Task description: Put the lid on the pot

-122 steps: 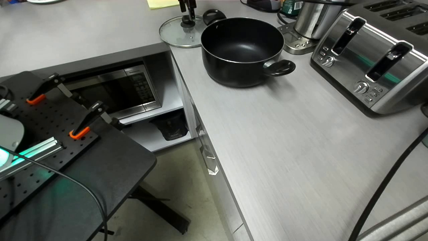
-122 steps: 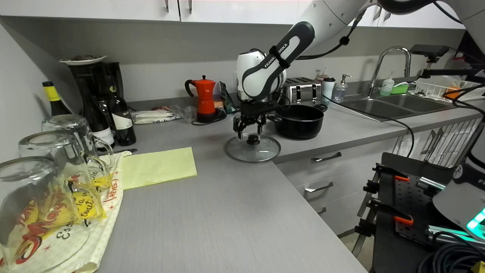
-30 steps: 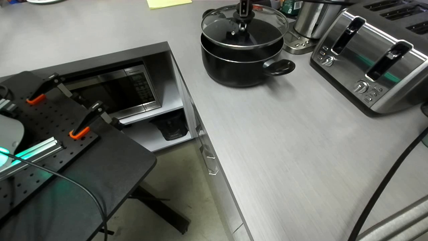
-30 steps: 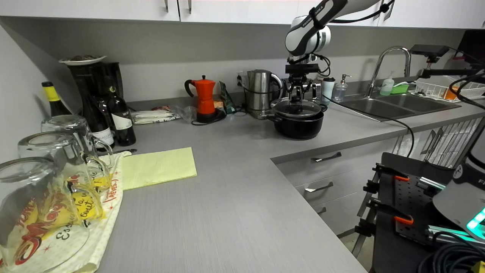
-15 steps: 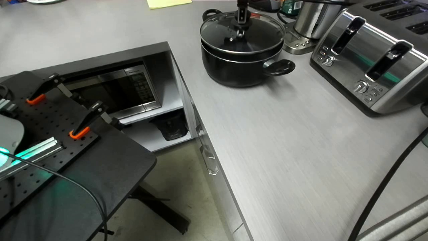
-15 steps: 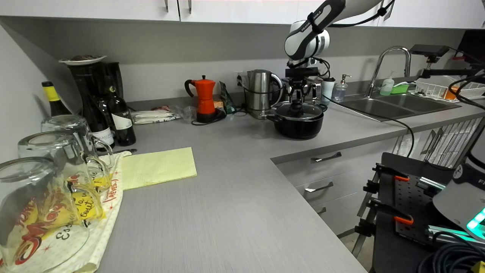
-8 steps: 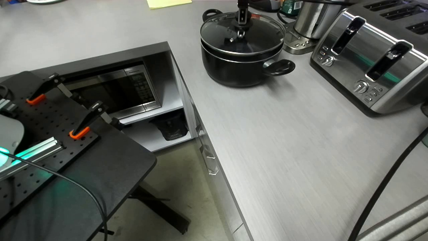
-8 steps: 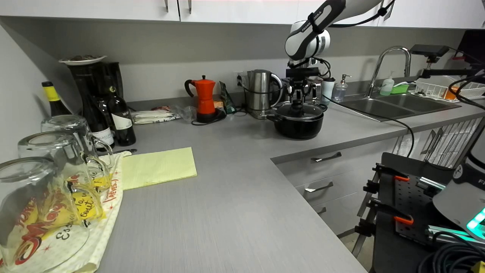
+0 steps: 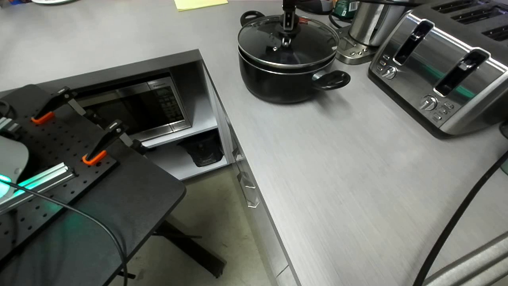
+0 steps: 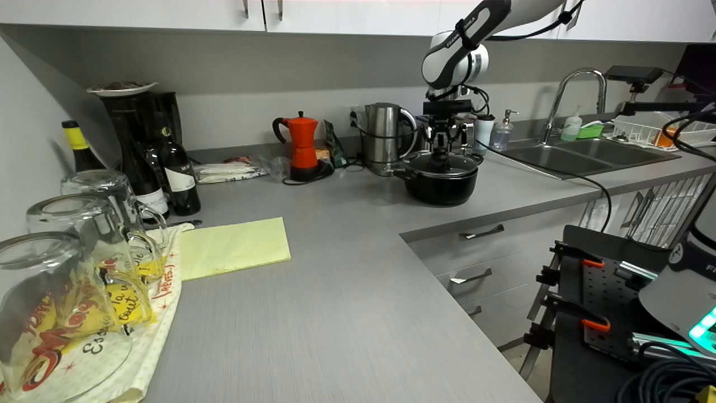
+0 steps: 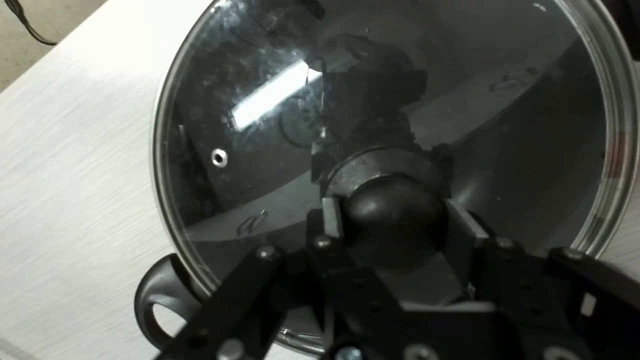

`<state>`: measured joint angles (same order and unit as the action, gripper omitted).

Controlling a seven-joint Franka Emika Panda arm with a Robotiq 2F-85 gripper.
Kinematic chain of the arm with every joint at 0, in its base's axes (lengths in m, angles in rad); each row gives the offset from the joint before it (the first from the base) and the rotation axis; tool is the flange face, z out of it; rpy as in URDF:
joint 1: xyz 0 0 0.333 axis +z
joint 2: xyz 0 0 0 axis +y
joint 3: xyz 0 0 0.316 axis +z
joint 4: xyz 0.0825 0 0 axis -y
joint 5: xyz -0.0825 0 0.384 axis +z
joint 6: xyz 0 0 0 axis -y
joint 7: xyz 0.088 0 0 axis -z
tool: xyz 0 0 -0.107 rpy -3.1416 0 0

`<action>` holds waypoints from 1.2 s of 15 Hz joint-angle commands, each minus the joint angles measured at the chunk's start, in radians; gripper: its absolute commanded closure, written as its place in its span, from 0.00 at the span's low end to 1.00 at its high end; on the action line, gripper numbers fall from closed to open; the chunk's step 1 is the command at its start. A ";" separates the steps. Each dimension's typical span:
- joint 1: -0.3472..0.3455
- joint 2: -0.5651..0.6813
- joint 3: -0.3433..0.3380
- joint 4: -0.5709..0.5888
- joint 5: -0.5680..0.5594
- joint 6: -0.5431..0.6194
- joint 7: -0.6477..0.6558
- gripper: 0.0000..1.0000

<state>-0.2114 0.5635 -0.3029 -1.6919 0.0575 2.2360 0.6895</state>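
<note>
Placing step, I judge: gripper (image 11: 395, 217) pinches lid (image 9: 305, 49) by its knob (image 11: 400, 197) over pot (image 9: 287, 87), thin gap showing on the near side (not seated, I think). Next: ease down, let go.

This is a kitchen, shown by its sink (image 10: 615, 157), toaster (image 9: 430, 75), kettle (image 10: 382, 120) and microwave (image 9: 147, 107).

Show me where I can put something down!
There's bare counter right of the yellow sheet in an exterior view, out to the edge. Another patch lies between the toaster and the edge above the drawers. It's crowded at the pot, where the end effector holds the lid near the kettle, and left of the sheet, by the bottles and glass mugs.
</note>
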 commanded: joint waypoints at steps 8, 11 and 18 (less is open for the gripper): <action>-0.008 -0.015 -0.001 -0.008 0.018 -0.005 0.005 0.75; -0.010 -0.017 -0.001 -0.012 0.022 -0.002 0.003 0.75; -0.013 -0.022 0.000 -0.022 0.029 0.004 -0.001 0.75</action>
<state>-0.2186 0.5630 -0.3029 -1.6933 0.0739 2.2366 0.6895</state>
